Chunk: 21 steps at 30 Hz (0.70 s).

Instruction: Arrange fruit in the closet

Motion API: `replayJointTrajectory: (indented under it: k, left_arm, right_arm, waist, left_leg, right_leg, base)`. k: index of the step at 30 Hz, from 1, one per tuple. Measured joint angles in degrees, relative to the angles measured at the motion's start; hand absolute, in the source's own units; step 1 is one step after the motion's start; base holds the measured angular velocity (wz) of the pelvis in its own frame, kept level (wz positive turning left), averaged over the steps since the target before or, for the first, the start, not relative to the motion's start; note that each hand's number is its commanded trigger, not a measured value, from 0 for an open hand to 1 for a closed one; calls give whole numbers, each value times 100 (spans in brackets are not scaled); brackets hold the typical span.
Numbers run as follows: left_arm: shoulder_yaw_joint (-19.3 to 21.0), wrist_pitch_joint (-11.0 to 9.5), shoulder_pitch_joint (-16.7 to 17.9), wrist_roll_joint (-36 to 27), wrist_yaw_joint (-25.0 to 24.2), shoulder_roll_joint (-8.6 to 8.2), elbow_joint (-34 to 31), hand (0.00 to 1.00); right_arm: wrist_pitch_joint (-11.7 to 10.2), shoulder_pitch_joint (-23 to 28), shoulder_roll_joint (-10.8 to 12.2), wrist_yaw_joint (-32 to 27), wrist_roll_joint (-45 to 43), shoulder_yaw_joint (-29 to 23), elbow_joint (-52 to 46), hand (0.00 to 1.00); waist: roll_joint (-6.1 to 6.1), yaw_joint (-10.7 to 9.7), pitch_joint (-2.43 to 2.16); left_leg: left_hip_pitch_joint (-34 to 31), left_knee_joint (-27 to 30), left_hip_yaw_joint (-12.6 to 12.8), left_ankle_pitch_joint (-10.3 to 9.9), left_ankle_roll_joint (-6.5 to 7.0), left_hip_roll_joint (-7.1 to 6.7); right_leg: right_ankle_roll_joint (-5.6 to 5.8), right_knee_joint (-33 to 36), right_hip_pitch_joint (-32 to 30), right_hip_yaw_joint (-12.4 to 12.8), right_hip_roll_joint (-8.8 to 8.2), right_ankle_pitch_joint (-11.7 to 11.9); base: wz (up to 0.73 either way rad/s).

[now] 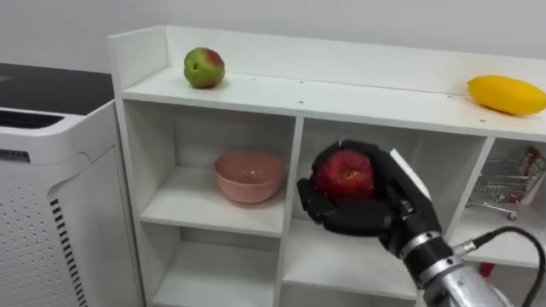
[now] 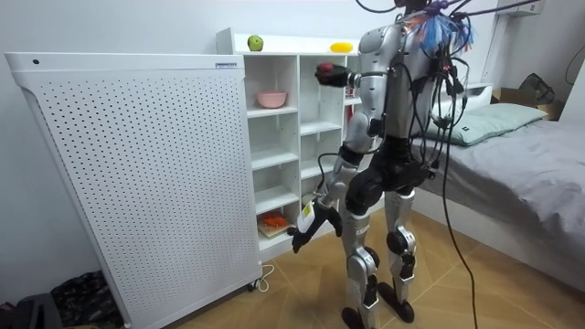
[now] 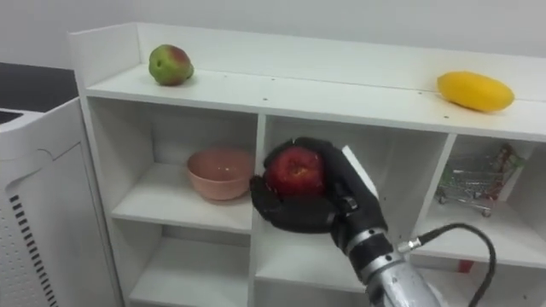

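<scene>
My right hand (image 1: 375, 209) (image 3: 328, 205) is shut on a red apple (image 1: 345, 175) (image 3: 295, 171), held in front of the middle upper compartment of the white closet (image 1: 294, 98) (image 2: 274, 119). A green-red apple (image 1: 204, 67) (image 3: 170, 64) (image 2: 255, 43) rests at the left of the closet's top shelf. At the right of that shelf lies a yellow mango (image 1: 507, 94) (image 3: 474, 90) (image 2: 341, 47). A pink bowl (image 1: 249, 176) (image 3: 221, 173) (image 2: 271, 99) sits in the upper left compartment. My left hand (image 2: 306, 228) hangs low beside my thigh.
A small wire shopping cart (image 1: 505, 188) (image 3: 471, 183) stands in the upper right compartment. A white perforated appliance (image 1: 51, 205) (image 2: 137, 174) stands close against the closet's left side. A bed (image 2: 521, 155) is behind me at the room view's right. Lower shelves hold small items (image 2: 274, 219).
</scene>
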Motion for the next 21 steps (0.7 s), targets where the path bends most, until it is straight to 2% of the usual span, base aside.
replayJointTrajectory:
  k: [2, 6, 9, 13, 14, 15, 19, 21]
  left_arm:
    - [-14, -8, -124, -78, 16, -44, 135, 0]
    - [-233, -23, -407, -452, 25, -77, 202, 0]
    - [-372, -43, -491, -810, 106, -107, 330, 0]
    - [-469, -42, -510, -1102, 138, -168, 426, 0]
    - [-467, -50, -559, -1111, 137, -191, 452, 0]
    - [-473, -50, -584, -1131, 137, -201, 446, 0]
    - [-509, -29, -535, -1268, 137, -198, 440, 0]
    - [-505, -28, -558, -1463, 140, -172, 397, 0]
  right_arm:
    - [-4, -2, 98, -51, 206, -4, 459, 100]
    - [-49, -44, 268, -91, 504, -6, 1673, 100]
    - [-33, -45, 396, -169, 794, -16, 2413, 100]
    - [-19, -65, 408, -201, 1479, -151, 3065, 100]
    - [-22, -70, 411, -207, 1668, -300, 3135, 100]
    - [-25, -106, 413, -227, 1881, -404, 3208, 100]
    - [-26, -232, 390, -257, 2619, -494, 3664, 100]
    - [-16, -327, 309, -283, 3096, -569, 3910, 100]
  waist:
    - [9, -8, -11]
    - [107, 20, 27]
    - [160, 8, 58]
    - [159, -28, 99]
    - [156, -24, 155]
    - [158, -16, 186]
    - [170, 39, 209]
    - [173, 88, 214]
  left_leg:
    - [-128, 57, 2, 4, 4, 0]
    - [-627, 304, -50, 7, 7, 6]
    - [-987, 483, -49, 16, 17, 4]
    - [-1401, 778, -58, 16, 23, -43]
    - [-1618, 942, -59, 3, 41, -51]
    - [-1874, 1107, -63, -10, 62, -50]
    - [-2444, 1423, -19, -66, 104, -79]
    - [-2941, 1768, -30, -85, 110, -119]
  right_leg:
    - [-1, 32, -110, -52, -13, 1]
    - [-15, 255, -601, -61, -40, 9]
    - [-17, 510, -1000, -75, -75, 4]
    - [-26, 1000, -1497, -136, -201, -99]
    - [-34, 1175, -1707, -144, -231, -132]
    - [-48, 1291, -1927, -149, -244, -146]
    - [-114, 1809, -2577, -136, -341, -258]
    - [-148, 2183, -3086, -115, -425, -412]
  base:
    - [3]
    - [6]
    - [0]
    - [2]
    - [9]
    - [6]
    - [1]
    - [11]
